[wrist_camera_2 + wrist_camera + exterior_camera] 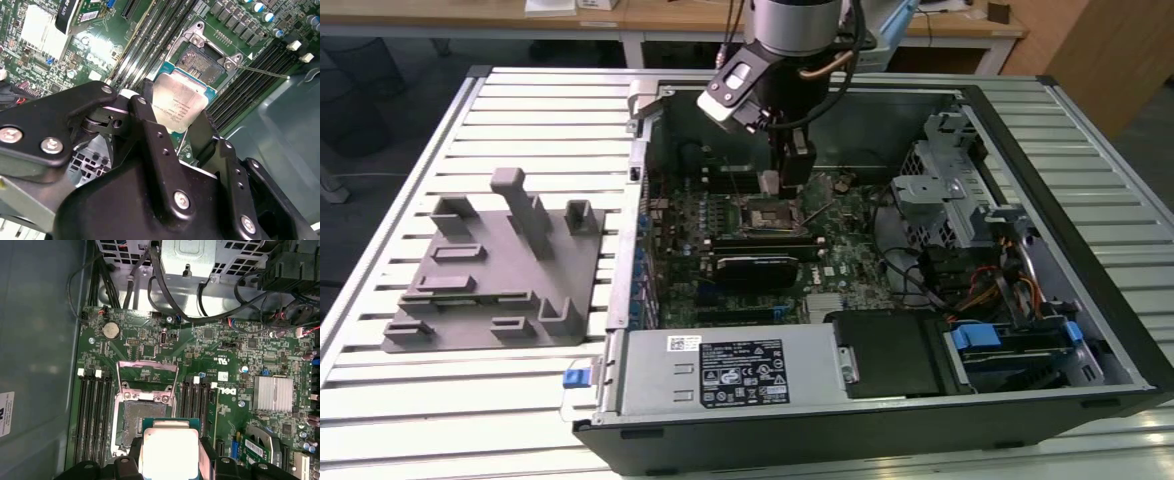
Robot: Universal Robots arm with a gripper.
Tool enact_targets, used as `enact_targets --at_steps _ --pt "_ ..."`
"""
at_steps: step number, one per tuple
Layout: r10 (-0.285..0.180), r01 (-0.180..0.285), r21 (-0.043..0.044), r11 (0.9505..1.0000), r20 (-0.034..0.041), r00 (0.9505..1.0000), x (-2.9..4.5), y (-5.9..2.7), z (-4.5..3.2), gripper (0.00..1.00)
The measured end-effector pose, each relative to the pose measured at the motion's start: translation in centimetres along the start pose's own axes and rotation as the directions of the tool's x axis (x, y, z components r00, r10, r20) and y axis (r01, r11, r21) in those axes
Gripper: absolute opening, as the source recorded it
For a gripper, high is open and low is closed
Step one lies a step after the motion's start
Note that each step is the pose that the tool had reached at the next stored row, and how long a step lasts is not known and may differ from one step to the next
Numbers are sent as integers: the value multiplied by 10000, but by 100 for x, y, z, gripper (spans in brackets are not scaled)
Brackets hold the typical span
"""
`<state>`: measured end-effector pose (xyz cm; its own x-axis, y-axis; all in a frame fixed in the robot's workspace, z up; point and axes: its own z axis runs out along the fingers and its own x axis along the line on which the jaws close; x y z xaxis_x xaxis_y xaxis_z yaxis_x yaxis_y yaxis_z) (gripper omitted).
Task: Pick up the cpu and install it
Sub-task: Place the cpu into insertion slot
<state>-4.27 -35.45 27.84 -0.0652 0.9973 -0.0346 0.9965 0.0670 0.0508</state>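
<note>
The fingers [150, 125] pinched the cpu [180, 102] by two opposite edges, holding it over the open socket [202, 60], not yet seated. Light and stiff but delicate underneath, I'd judge; edges suit it.

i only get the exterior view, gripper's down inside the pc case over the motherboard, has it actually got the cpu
Observer: yes, in both wrist views the gripper clamps the cpu by two opposite edges, with its silver top facing the cameras.
Operator: socket open?
Observer: yes, in the first wrist view the load plate stands raised and the socket lies bare.
Operator: seated yet?
Observer: no, in the second wrist view the cpu covers just one edge of the socket. Most of the socket is uncovered.
</note>
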Motion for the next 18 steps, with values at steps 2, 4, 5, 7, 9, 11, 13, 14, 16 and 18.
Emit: enact_targets --at_steps 2,4,5,7,9,11,13,14,16,18 --pt "0 0 1 10000 2 10000 0 0 1 53" --pt "0 0 -1 10000 -1 10000 0 0 5 53" --pt "0 0 -1 10000 -2 10000 0 0 7 53" --pt "0 0 -2 10000 -3 10000 1 0 13 53" --pt "0 0 -1 10000 -2 10000 1 -1 20 53" --pt "0 0 -1 10000 -2 10000 1 -1 26 53" --pt "0 0 -1 10000 -1 10000 1 -2 32 53" --pt "0 0 -1 10000 -1 10000 1 -2 35 53" --pt "0 0 0 10000 -1 10000 2 -2 41 53" --pt "0 0 -1 10000 -1 10000 2 -2 46 53"
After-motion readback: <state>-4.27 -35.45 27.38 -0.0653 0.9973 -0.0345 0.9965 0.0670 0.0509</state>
